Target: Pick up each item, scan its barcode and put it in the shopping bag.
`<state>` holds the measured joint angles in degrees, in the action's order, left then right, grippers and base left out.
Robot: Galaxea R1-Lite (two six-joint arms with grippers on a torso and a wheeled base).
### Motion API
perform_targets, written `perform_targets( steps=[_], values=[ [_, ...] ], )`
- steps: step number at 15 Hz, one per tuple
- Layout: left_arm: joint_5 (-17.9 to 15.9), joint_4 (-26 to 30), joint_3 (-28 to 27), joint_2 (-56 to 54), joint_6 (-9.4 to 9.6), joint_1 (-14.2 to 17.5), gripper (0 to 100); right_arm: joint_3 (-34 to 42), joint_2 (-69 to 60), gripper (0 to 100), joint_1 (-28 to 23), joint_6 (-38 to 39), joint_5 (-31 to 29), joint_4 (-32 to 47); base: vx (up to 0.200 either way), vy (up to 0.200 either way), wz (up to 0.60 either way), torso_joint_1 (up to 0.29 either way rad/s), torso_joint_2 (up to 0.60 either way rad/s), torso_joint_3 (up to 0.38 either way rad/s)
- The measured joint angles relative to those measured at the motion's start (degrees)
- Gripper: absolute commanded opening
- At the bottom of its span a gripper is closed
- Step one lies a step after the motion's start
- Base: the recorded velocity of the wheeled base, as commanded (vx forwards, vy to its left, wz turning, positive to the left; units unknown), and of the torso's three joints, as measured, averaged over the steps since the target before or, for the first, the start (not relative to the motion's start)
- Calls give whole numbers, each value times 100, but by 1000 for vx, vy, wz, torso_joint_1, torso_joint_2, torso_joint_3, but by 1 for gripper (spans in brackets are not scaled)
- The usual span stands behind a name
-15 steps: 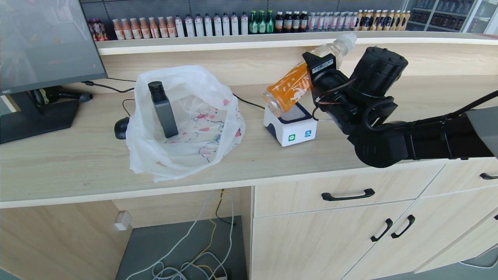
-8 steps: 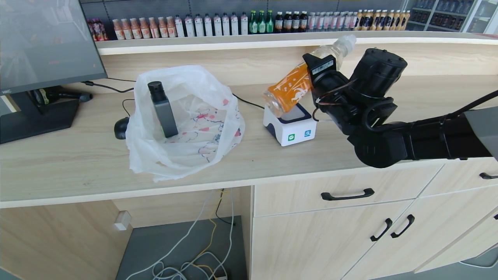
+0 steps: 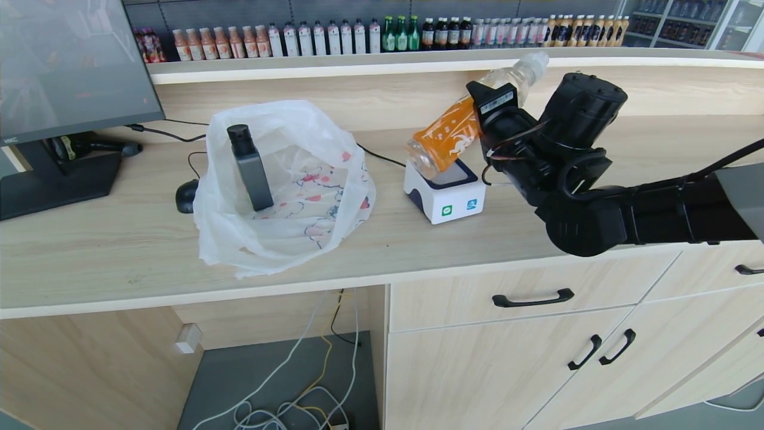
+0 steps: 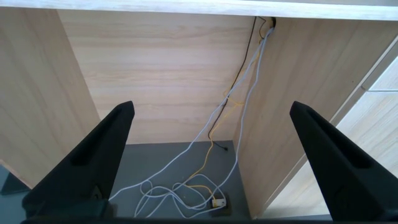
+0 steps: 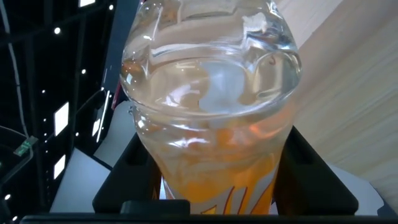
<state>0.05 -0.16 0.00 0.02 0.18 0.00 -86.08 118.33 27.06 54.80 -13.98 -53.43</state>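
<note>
My right gripper is shut on an orange-labelled drink bottle, holding it tilted with its base just above the white barcode scanner on the counter. The bottle shows close up between the fingers in the right wrist view, with its clear upper part towards the camera. A white plastic shopping bag lies open to the scanner's left, with a dark grey bottle standing inside it. My left gripper hangs open below the counter, with nothing between its fingers.
A monitor on a black stand sits at the counter's left end, with a handheld scanner and a black mouse nearby. A raised ledge runs behind the counter. Loose cables lie on the floor under the counter.
The right gripper and the bottle have shifted very slightly to the right over the scanner. Nothing else has moved.
</note>
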Motion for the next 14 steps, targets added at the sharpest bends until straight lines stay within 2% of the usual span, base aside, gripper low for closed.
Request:
perform_targets(
  steps=[4,6,11,14],
  values=[
    [2,0,0,0,0,0,100,0,-169,0,0,-490,11,1,0,0,0,0,0,0],
    [0,2,0,0,0,0,100,28,-343,0,0,-1000,50,11,0,0,0,0,0,0],
    [0,0,0,0,0,0,100,199,-894,0,124,-2912,-29,4,0,0,0,0,0,0],
    [2,0,0,0,0,0,100,691,-1335,0,488,-4411,-52,-90,0,0,0,0,0,0]
  ],
)
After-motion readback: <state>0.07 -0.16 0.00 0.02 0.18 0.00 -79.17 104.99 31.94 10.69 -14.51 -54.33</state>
